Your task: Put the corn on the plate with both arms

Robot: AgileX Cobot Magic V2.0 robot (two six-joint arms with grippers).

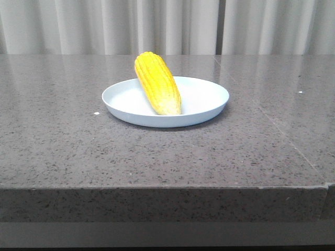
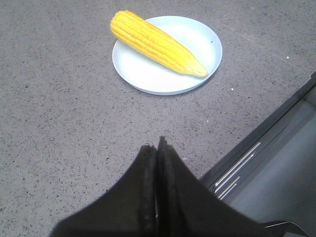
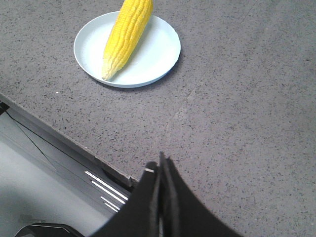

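The yellow corn [image 1: 157,83] lies in the pale bluish-white plate [image 1: 209,99] on the grey table, thick end over the plate's far left rim, pale tip toward the front. Corn [image 2: 155,43] and plate [image 2: 143,74] also show in the left wrist view, and corn [image 3: 126,34] and plate [image 3: 155,54] in the right wrist view. My left gripper [image 2: 157,144] is shut and empty, well back from the plate near the table's front edge. My right gripper [image 3: 160,160] is shut and empty, also near the front edge. Neither gripper shows in the front view.
The speckled grey stone table [image 1: 63,130] has its front edge [image 1: 157,191] close to the camera. A seam [image 1: 282,133] runs across its right part. White curtains [image 1: 157,26] hang behind. The robot's grey base [image 2: 281,168] lies below the table edge.
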